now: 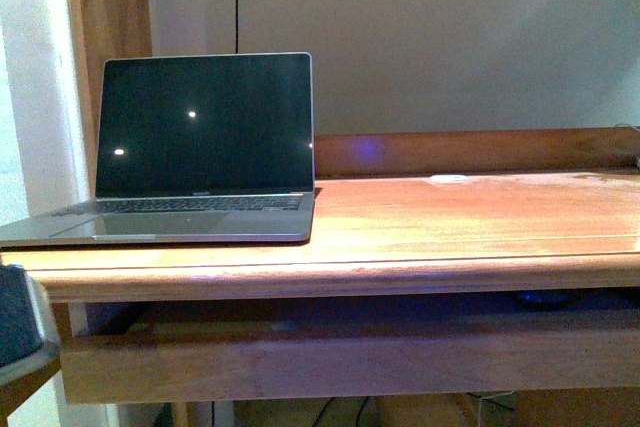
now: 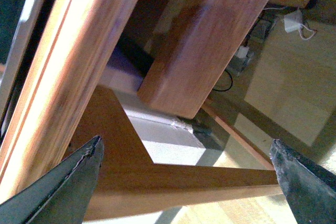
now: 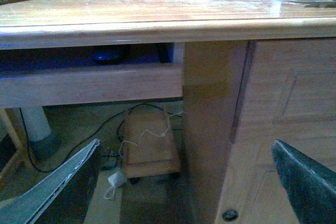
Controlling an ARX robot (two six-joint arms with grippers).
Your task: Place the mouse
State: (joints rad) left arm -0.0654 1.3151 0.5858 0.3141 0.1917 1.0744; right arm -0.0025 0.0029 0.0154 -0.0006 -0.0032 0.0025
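The mouse is a small dark domed shape lying in the shadowed shelf slot under the desk top, to the right. It also shows in the right wrist view, in the same slot behind the wooden front rail. My right gripper is open and empty, low in front of the desk, well below and apart from the mouse. My left gripper is open and empty, under the desk's left end near wooden rails. Part of a gripper shows at the lower left edge of the front view.
An open laptop stands on the wooden desk top at the left. A small white object lies near the back rail. A cabinet door fills the desk's right side. A wooden box and cables lie on the floor.
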